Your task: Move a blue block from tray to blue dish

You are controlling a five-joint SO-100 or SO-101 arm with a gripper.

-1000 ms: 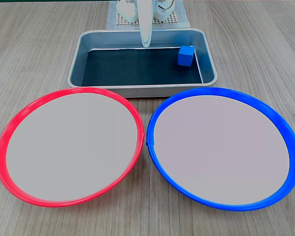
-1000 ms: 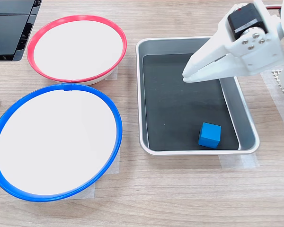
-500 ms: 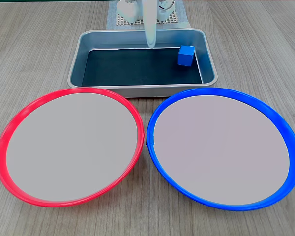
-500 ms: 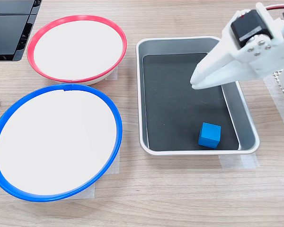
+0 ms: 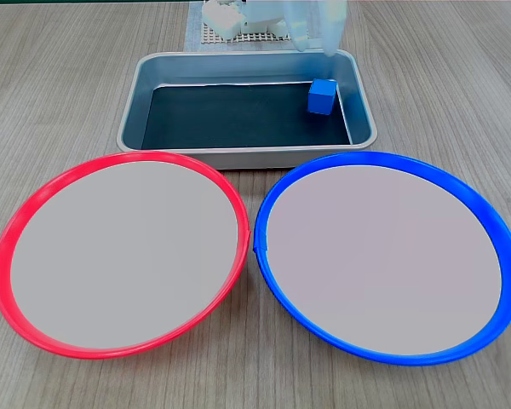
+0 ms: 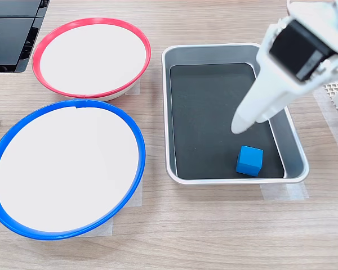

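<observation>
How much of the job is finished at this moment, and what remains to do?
Nothing is finished yet: the blue block lies in a corner of the tray, and the blue dish holds nothing. In hand is the approach: in the second exterior view the tool hangs over the tray near the block, not touching it. Whether it is open is unclear. Grasping, lifting, carrying and placing the block all remain.

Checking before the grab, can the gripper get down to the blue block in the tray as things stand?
Probably yes. The blue block sits alone near a corner of the tray, nothing on it, and the gripper hangs just above. The nearby tray walls may crowd the fingers.
</observation>
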